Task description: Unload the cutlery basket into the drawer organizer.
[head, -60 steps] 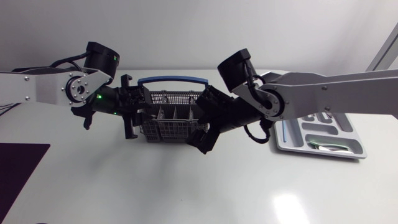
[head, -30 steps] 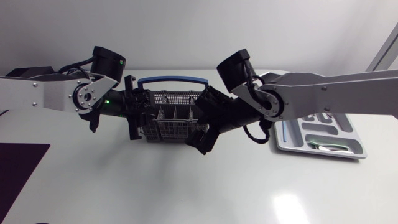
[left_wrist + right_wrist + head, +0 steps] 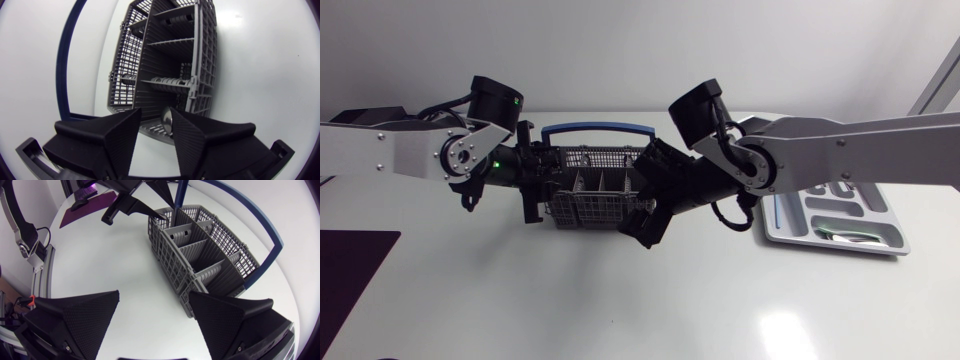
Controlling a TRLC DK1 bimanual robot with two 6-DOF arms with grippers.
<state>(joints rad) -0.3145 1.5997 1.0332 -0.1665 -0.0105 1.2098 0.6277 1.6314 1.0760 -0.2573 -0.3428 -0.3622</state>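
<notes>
Left gripper [image 3: 155, 119] sits at the grey cutlery basket's [image 3: 592, 196] end wall, grip impossible to judge. Right gripper [image 3: 155, 305] hangs wide open, nothing held, at the opposite end.

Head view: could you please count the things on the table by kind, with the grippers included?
cutlery basket: 1
drawer organizer: 1
dark mat: 1
grippers: 2, the left gripper and the right gripper
Total: 5, leaving out the cutlery in the organizer, which is too small to count.
</notes>
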